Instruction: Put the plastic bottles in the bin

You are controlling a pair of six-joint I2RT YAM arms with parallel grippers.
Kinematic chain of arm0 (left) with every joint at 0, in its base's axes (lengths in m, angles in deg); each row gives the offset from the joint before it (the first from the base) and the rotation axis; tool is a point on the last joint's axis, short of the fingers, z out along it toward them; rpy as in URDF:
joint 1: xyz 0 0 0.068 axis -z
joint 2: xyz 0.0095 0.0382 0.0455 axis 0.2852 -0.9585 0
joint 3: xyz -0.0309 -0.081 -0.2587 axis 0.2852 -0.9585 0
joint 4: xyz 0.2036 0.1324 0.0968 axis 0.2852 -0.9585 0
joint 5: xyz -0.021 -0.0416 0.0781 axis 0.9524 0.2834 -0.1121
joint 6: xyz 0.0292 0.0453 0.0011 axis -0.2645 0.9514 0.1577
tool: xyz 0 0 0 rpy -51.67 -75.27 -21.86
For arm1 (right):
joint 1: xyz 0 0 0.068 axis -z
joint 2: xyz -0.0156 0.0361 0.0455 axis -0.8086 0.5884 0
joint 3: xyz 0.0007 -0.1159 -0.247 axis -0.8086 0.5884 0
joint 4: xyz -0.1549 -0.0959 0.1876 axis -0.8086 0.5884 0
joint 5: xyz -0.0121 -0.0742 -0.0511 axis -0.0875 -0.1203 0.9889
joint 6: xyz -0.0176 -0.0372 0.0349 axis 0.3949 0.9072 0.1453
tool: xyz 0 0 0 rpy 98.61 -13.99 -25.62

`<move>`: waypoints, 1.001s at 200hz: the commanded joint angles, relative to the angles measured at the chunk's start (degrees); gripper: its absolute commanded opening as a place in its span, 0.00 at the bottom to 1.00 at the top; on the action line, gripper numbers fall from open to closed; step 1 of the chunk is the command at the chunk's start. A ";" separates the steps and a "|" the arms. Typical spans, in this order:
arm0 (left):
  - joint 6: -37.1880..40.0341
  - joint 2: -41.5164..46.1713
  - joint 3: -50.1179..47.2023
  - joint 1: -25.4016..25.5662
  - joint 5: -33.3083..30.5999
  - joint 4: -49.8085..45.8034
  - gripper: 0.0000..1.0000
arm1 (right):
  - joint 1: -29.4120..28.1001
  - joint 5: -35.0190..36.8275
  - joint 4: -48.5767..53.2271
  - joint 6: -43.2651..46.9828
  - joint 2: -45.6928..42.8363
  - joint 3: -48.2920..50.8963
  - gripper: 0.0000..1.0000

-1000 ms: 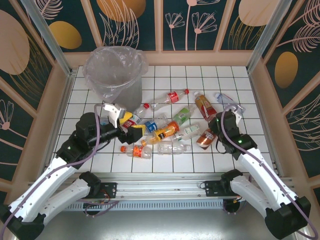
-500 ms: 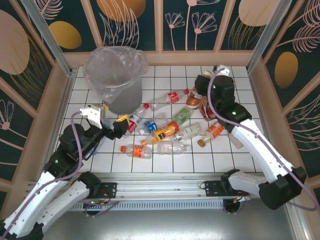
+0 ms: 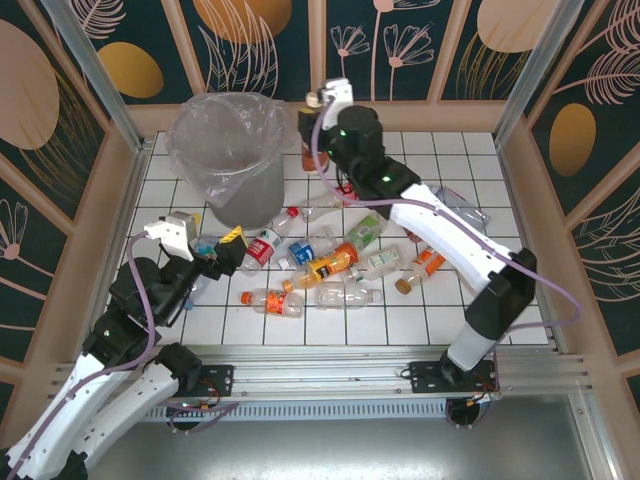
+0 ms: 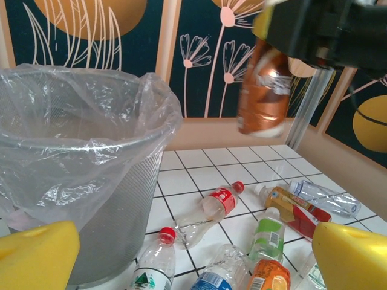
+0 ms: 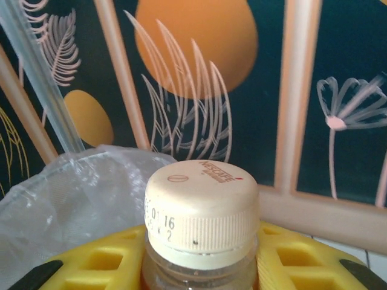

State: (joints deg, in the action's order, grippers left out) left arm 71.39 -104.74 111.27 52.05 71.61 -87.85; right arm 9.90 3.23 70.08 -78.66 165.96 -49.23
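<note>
While hovering high over the near-left tiles, gapes at full spread with nothing between the yellow pads point(image 4: 36, 254): left gripper point(image 3: 205, 232). Aims toward the bin, with one pad at each lower corner of the left wrist view.

Just beyond, strewn flat across the middle of the white tiled table point(image 3: 440, 330): the plastic bottles not yet binned. Nearest the arms, lying end to end: orange-capped bottle point(image 3: 270, 300) with a reddish label, then clear bottle point(image 3: 345, 295). One row back, close together: red-capped bottle point(image 3: 266, 242), blue-labelled bottle point(image 3: 302, 252), orange-labelled bottle point(image 3: 330, 265) and green-labelled bottle point(image 3: 365, 232). Farther right, apart from that cluster: crumpled clear bottle point(image 3: 462, 207).

Behind these, at the far left of the table: the bin point(image 3: 250, 195), upright, lined with a crinkled clear bag point(image 4: 91, 121) folded out over the rim. Near its foot, flat on the tiles: red-labelled bottle point(image 4: 221, 199), cap pointing away to the right.

Farthest of all, raised high beside the bin: right gripper point(image 3: 312, 128), clamped tight on the neck of the brown bottle point(image 3: 308, 155). Hangs upright in the air, cream cap point(image 5: 202, 208) on top and yellow fingers point(image 5: 103, 260) on both sides of the neck. Sits just right of the bin's rim in the top view, above rim height in the left wrist view, not over the opening.
</note>
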 commanded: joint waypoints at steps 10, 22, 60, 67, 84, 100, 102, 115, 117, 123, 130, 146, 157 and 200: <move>1.18 0.59 -0.43 0.25 0.44 0.80 0.98 | -3.15 1.23 -2.01 7.07 8.70 -13.50 0.37; 1.29 0.44 -0.39 0.29 0.13 0.61 0.99 | -3.83 1.03 -0.47 7.87 12.94 -19.72 0.37; 1.18 -0.52 -0.44 0.27 0.28 0.43 0.99 | -5.78 0.98 5.46 10.23 26.32 -39.76 0.37; 1.22 -0.82 -0.45 0.24 0.36 0.40 0.99 | -5.95 0.79 6.67 10.42 28.64 -43.57 0.36; 1.24 -1.28 -0.38 0.26 0.51 0.45 0.99 | -6.16 0.05 9.86 10.26 33.85 -51.60 0.37; 1.17 -1.47 -0.41 0.28 0.38 0.43 0.99 | -6.22 -0.30 10.44 10.09 35.90 -54.00 0.36; 1.21 -1.44 -0.39 0.24 0.34 0.44 0.98 | -6.22 -0.43 10.35 10.05 36.01 -53.99 0.36; 1.18 -1.46 -0.42 0.21 0.20 0.36 0.98 | -6.24 -0.83 9.35 9.83 36.23 -52.86 0.37; 1.17 -1.48 -0.39 0.22 0.14 0.36 0.99 | -6.22 -0.87 9.09 9.78 36.16 -52.56 0.37; 1.20 -1.50 -0.43 0.25 0.10 0.37 0.98 | -6.22 -1.22 8.51 9.74 36.14 -51.82 0.37; 1.18 -1.43 -0.40 0.24 0.07 0.36 0.99 | -6.24 -1.38 7.82 9.65 36.14 -50.97 0.37; 1.20 -1.49 -0.41 0.25 0.03 0.36 0.98 | -6.22 -1.70 6.26 9.56 36.24 -49.52 0.37; 1.19 -1.60 -0.47 0.28 0.10 0.29 0.98 | -6.27 -1.95 5.50 9.43 36.49 -48.99 0.37; 1.18 -1.56 -0.38 0.24 -0.15 0.18 0.99 | -6.15 -2.52 4.93 8.84 37.79 -48.99 0.42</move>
State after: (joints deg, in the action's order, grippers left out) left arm 71.41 -106.29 111.11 52.05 71.77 -87.90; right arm 3.98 1.83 78.23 -70.09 202.53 -98.34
